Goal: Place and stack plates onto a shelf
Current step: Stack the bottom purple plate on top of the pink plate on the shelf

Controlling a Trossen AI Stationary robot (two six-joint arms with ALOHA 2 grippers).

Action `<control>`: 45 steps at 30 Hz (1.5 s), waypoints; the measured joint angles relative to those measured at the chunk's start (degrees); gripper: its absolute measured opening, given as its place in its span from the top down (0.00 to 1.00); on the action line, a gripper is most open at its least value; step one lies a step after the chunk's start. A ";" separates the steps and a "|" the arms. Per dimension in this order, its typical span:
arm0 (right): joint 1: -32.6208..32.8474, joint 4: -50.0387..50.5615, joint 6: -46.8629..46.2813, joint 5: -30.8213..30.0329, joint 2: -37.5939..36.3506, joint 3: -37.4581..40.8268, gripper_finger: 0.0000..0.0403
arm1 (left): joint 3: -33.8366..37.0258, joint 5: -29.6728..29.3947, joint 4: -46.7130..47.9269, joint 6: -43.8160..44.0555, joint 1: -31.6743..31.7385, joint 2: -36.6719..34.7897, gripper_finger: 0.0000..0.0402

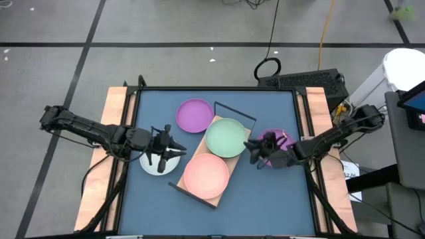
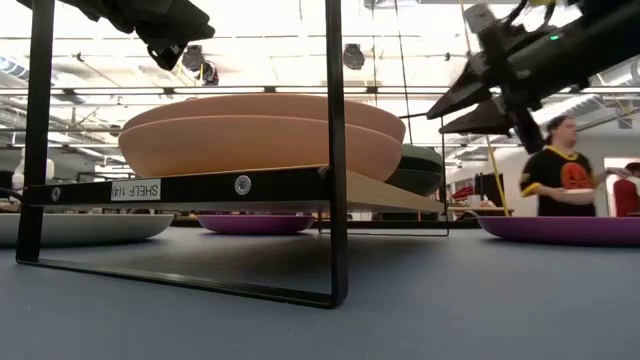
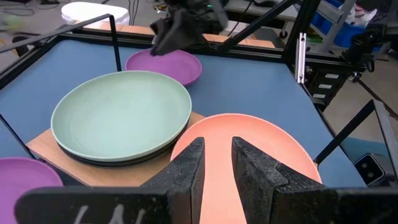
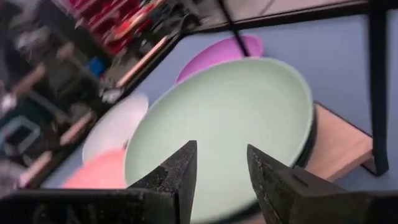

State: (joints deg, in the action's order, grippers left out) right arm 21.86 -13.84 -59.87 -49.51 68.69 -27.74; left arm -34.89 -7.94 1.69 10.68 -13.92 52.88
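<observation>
- Blue table [image 1: 265,199], grey floor around.
- Shelf [image 1: 234,158] mid-table: pale green plate [image 1: 226,137] atop a black one, pink plate [image 1: 206,174] beside.
- Purple plates [image 1: 194,115] on table.
- Left gripper [image 1: 174,149] over white-grey plate [image 1: 150,163], fingers slightly parted, empty.
- Right gripper [image 1: 253,147] at shelf edge, parted, empty.

2 plate stacks [image 1: 226,137] on shelf [image 1: 194,187], 3 plates [image 1: 194,115] around it

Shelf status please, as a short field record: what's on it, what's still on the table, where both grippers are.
shelf: wooden board, wire frame
on shelf: green plate over a black plate; pink plates stacked
on table: purple plate behind shelf; white plate left; second purple plate right
left gripper: over white plate, open, empty
right gripper: at shelf's right edge, open, empty
</observation>
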 joint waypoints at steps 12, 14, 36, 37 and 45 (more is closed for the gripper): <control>11.21 -2.17 18.76 0.29 0.08 -0.01 0.69 | 0.07 0.00 0.48 2.03 -0.54 5.11 0.79; 12.40 -2.15 21.14 1.24 -0.16 -0.01 0.69 | 0.07 -0.02 0.16 2.03 -0.54 6.20 0.79; 13.37 17.13 18.62 11.52 -2.44 -5.87 0.69 | 0.04 -0.09 0.31 4.87 -0.54 7.58 0.79; 13.37 19.78 17.37 12.07 -2.39 -6.99 0.69 | 0.04 -0.09 0.31 4.87 -0.54 7.58 0.79; 13.48 37.08 4.74 13.92 -0.88 -10.76 0.69 | 0.04 -0.09 0.30 4.85 -0.54 7.58 0.79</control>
State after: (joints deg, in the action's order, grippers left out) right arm 35.33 23.24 -55.13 -35.59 67.82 -38.50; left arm -34.85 -8.03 1.99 15.53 -14.46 60.47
